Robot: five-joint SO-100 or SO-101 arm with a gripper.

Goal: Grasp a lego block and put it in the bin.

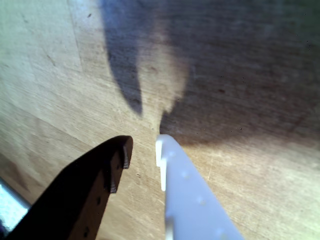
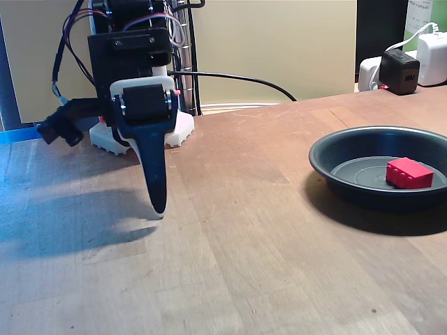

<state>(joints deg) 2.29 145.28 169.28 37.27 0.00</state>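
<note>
The end effector (image 1: 144, 150) is pointing down at the wooden tabletop (image 1: 240, 165) in the wrist view, its black finger (image 1: 107, 170) and white finger (image 1: 185, 185) standing slightly apart with a narrow gap of bare wood between their tips and nothing held in it. Its twin shadows are falling on the boards just ahead of the tips. In the fixed view the end effector (image 2: 157, 208) is hanging tip-down close above the tabletop (image 2: 237, 230), and whether the tip is touching the wood cannot be told. Above it the black arm (image 2: 129, 52) is rising with its bundle of wires, and just behind it the white robot base (image 2: 183, 129) is sitting on the wood. Well apart to the right of the end effector in that view, the bin (image 2: 335, 167), a shallow dark round dish, is resting on the tabletop, and the red lego block (image 2: 408, 173) is lying inside it on its flat bottom, toward its right side. Farther back beyond the bin, a black charger cube (image 2: 399, 71) and white plugs (image 2: 433, 59) are standing at the tabletop's far edge
</note>
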